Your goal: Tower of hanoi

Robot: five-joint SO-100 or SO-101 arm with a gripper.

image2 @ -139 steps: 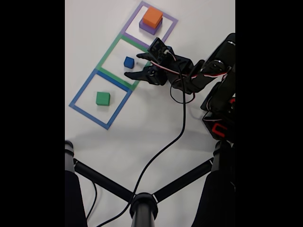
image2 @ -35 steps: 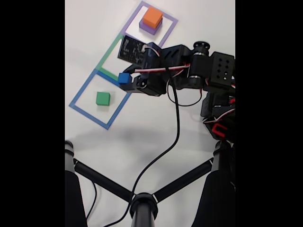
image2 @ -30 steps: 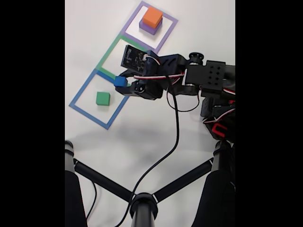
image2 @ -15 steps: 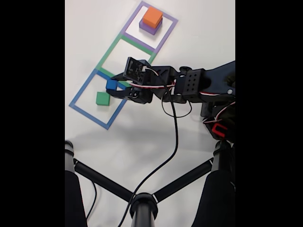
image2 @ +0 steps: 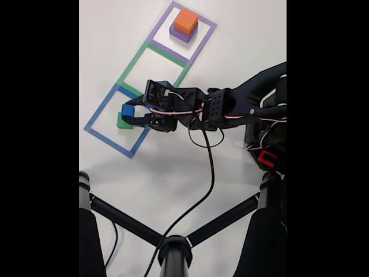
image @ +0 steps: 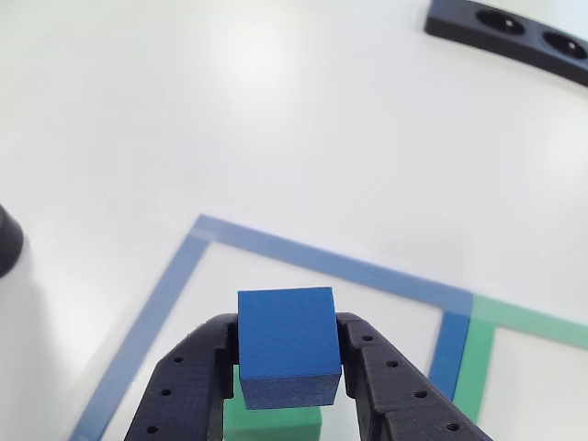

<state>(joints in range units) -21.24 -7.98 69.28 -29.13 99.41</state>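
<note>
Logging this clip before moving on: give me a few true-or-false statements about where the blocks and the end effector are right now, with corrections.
1. The end effector is shut on the small blue foam cube. True.
2. The green foam block lies inside the green tape square. False: it lies in the blue tape square.
3. The blue cube is held over the green block. True: in the other view the green block shows just under it; whether they touch cannot be told.
4. The salmon-orange foam block sits on the white table beside the purple one. False: it sits on top of the flat purple foam block.
5. The green tape square holds a block. False: nothing lies in it.
</note>
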